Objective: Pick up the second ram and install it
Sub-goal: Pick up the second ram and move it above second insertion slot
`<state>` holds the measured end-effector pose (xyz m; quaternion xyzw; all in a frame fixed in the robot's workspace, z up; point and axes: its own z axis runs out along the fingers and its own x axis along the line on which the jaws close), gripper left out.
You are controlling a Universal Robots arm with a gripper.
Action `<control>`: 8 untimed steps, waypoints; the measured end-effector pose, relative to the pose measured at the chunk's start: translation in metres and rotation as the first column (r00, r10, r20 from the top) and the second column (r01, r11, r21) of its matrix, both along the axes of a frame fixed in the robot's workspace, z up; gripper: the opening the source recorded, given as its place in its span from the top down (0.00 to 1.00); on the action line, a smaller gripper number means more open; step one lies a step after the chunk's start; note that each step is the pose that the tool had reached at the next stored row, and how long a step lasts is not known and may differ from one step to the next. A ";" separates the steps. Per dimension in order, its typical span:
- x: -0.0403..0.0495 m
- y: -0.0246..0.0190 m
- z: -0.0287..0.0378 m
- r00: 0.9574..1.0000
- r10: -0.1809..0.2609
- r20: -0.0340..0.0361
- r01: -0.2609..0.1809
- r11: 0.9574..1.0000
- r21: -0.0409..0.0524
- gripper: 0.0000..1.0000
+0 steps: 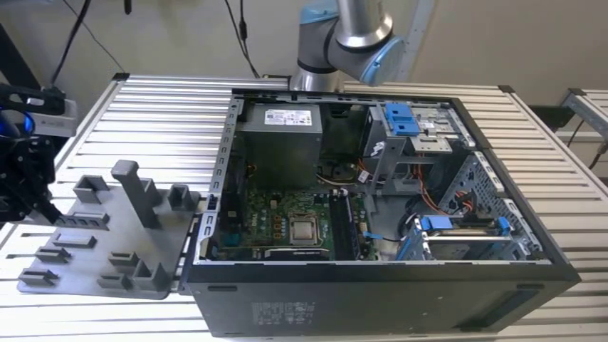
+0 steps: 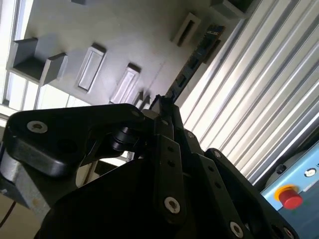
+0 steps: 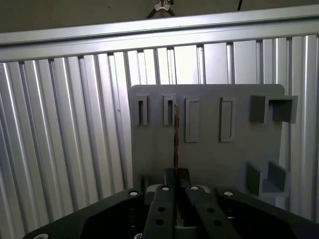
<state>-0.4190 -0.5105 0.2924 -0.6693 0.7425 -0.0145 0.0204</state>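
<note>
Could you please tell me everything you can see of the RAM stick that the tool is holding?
The second ram is a thin, flat, long, near-black stick. In the second wrist view, a row of small chips runs along its face. In the first wrist view it shows edge-on, as a narrow line. The tool is closed on one end, and the rest of the stick points straight out beyond the fingertips, above the grey slotted tray. Whether its far end touches the tray cannot be told.

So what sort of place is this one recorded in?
Most likely a robotics lab bench set up for PC assembly: an open desktop computer case lies on a slatted metal table, a grey slotted fixture plate sits beside it, and the claw grips a memory stick.
</note>
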 end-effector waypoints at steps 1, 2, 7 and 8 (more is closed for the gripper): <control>0.0000 0.0000 0.0009 1.000 0.000 0.000 0.000 1.000 0.000 0.86; -0.0001 0.0000 0.0019 1.000 0.000 0.000 0.000 1.000 0.000 0.86; -0.0003 0.0000 0.0081 1.000 0.000 0.000 0.000 1.000 0.000 0.86; -0.0003 0.0000 0.0099 1.000 0.000 0.000 0.000 1.000 0.000 0.86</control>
